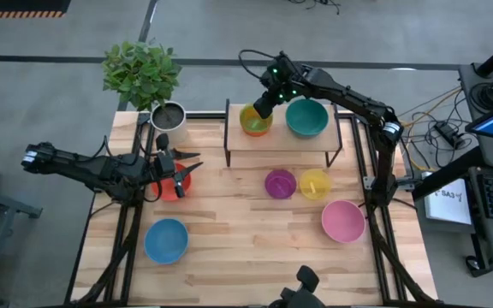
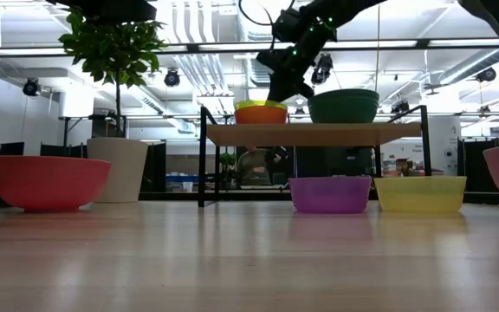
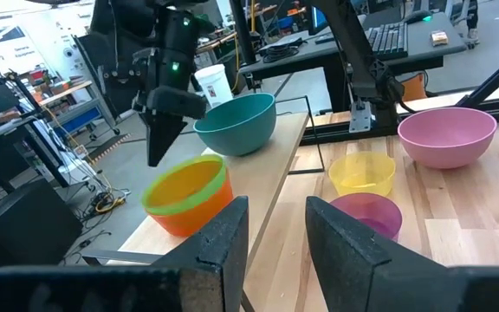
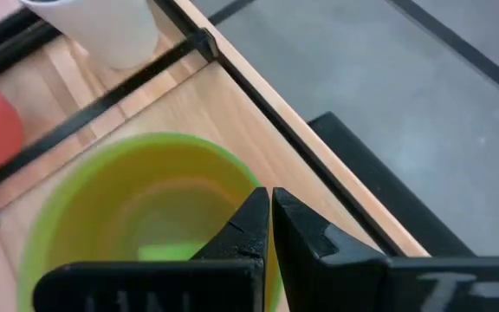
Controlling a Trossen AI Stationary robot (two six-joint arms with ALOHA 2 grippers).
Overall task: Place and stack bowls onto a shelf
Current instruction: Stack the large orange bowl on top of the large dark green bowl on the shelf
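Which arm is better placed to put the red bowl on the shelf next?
Left, probably. The left gripper is part open high above the red bowl, while the right gripper is at the green bowl on the shelf.

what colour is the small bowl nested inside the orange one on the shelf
Green: the small round green plastic bowl sits nested in the orange plastic bowl, clearest in the left wrist view.
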